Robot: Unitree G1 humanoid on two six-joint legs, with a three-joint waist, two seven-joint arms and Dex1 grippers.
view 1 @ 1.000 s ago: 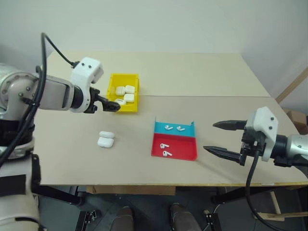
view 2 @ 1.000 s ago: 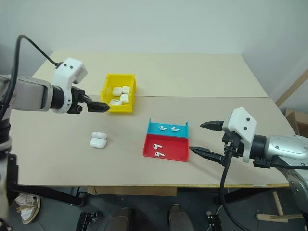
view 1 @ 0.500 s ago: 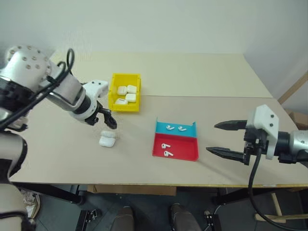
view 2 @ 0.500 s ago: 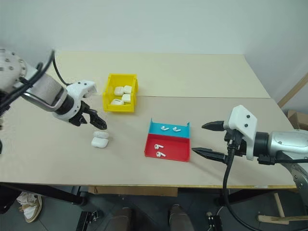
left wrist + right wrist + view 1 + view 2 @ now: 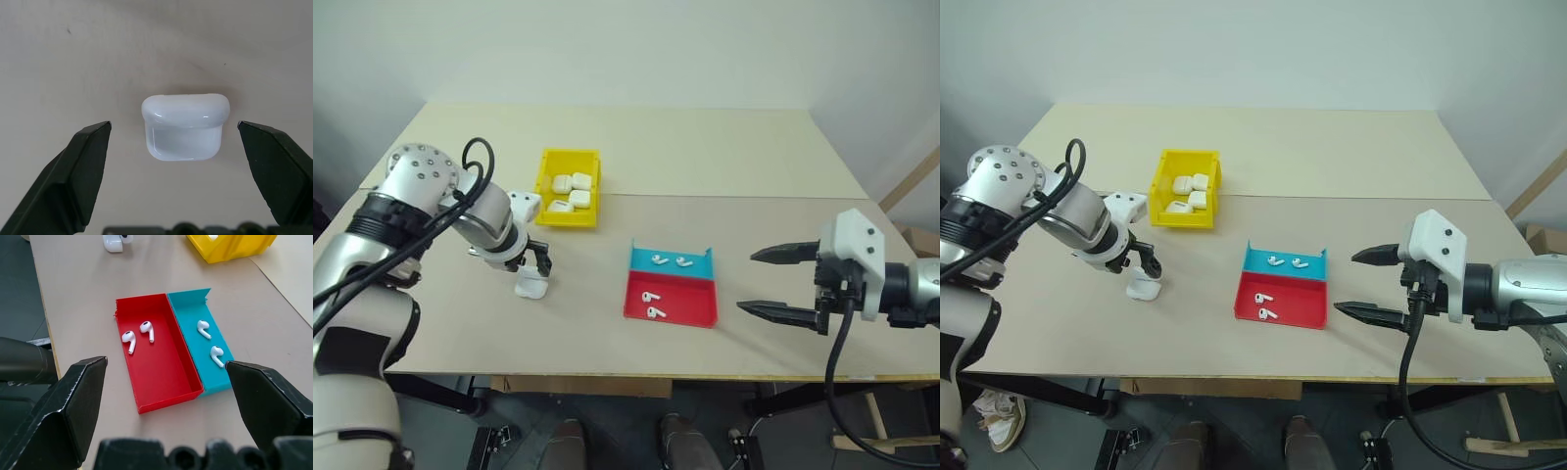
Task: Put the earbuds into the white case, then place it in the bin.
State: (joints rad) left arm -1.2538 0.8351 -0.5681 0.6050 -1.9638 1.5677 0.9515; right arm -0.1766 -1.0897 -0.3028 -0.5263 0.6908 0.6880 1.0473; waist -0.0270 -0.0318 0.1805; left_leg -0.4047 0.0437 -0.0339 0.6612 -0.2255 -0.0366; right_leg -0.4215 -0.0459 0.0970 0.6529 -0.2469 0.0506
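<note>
Beige surface (image 5: 705, 157), seam running across it. Yellow bin (image 5: 570, 186) toward the far left, cases inside. White case (image 5: 531, 287) nearer, lid open, well apart from bin. Tray (image 5: 670, 285) mid-surface, blue half far, red half near, two earbuds (image 5: 651, 303) in each half.

I count four earbuds (image 5: 129, 340) in the tray (image 5: 161, 387): two on red, two on blue. One white case (image 5: 186, 126) on the table, four creamier cases (image 5: 570, 191) in the one yellow bin (image 5: 548, 162). And my two grippers.
</note>
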